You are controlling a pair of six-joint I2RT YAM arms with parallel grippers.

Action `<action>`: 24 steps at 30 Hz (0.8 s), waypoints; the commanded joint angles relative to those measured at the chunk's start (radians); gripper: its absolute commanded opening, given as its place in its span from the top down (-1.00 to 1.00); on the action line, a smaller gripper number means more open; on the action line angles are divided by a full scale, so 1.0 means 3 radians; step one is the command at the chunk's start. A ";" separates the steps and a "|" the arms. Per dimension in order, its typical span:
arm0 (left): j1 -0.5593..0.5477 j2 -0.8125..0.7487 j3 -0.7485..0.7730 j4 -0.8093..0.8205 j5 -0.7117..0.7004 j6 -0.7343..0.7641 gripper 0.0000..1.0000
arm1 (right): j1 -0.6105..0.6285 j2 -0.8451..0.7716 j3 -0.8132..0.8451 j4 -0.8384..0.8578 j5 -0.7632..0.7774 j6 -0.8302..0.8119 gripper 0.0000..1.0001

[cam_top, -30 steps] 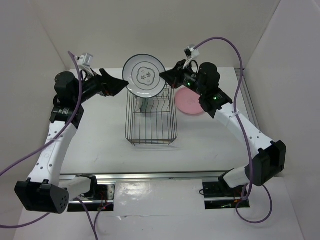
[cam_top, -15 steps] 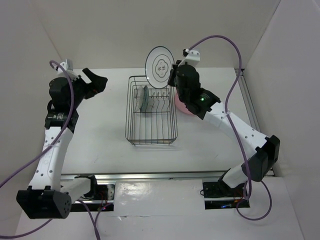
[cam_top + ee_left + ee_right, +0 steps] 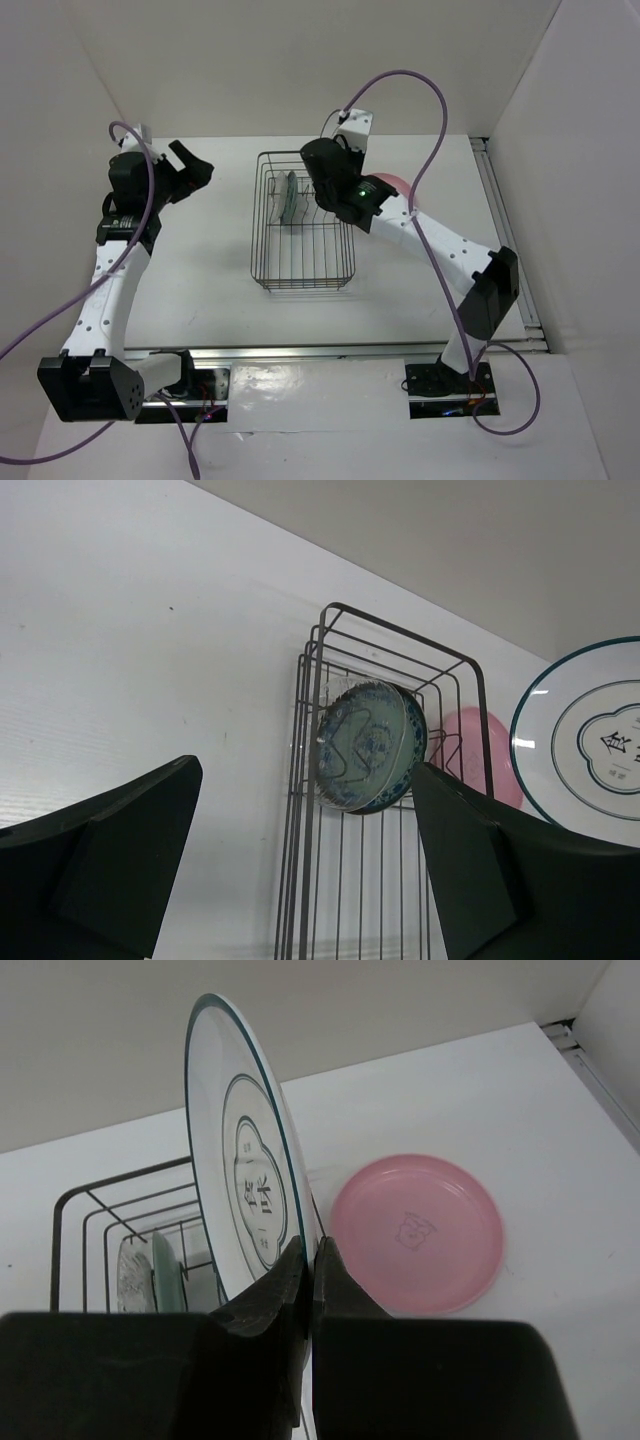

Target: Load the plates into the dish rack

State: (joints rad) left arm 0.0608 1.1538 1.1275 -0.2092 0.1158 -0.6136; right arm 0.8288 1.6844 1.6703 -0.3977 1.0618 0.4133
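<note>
My right gripper (image 3: 310, 1255) is shut on the lower rim of the white plate with the dark ringed rim (image 3: 245, 1195), holding it upright on edge above the dish rack (image 3: 85, 1225). In the top view the right gripper (image 3: 322, 176) hangs over the rack's (image 3: 300, 262) far right part and hides that plate. The small teal-blue plate (image 3: 378, 745) stands in the rack's (image 3: 310, 810) far end, with the small wavy clear glass plate (image 3: 330, 742) right against it. The pink plate (image 3: 418, 1232) lies flat on the table right of the rack. My left gripper (image 3: 300, 880) is open and empty, left of the rack (image 3: 195, 162).
White walls close in the table at the back and both sides. A metal rail (image 3: 505, 230) runs along the table's right edge. The rack's near slots (image 3: 300, 250) hold nothing.
The right arm has swung the ringed plate down and a little right over the rack, turning it on edge. The left gripper drew back to the left a second ago and has stayed there.
</note>
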 commanded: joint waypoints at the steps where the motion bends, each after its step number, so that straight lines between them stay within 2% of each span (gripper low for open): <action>1: 0.0012 -0.0067 0.0051 0.0094 -0.0038 -0.0010 -1.00 | 0.0019 0.0121 0.0317 -0.0024 0.0270 0.0131 1.00; 11: 0.0012 -0.0098 0.0021 0.0171 0.0074 -0.0010 -1.00 | -0.0012 0.0613 0.0695 -0.0239 0.0188 0.0207 1.00; 24: 0.0012 -0.0129 0.0021 0.0171 0.0151 -0.0041 -1.00 | 0.0019 0.0895 0.0793 -0.0275 0.0086 0.0376 1.00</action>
State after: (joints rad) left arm 0.0608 1.1473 1.1271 -0.2050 0.1360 -0.6144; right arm 0.8268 1.9572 1.8442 -0.5022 1.0573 0.4824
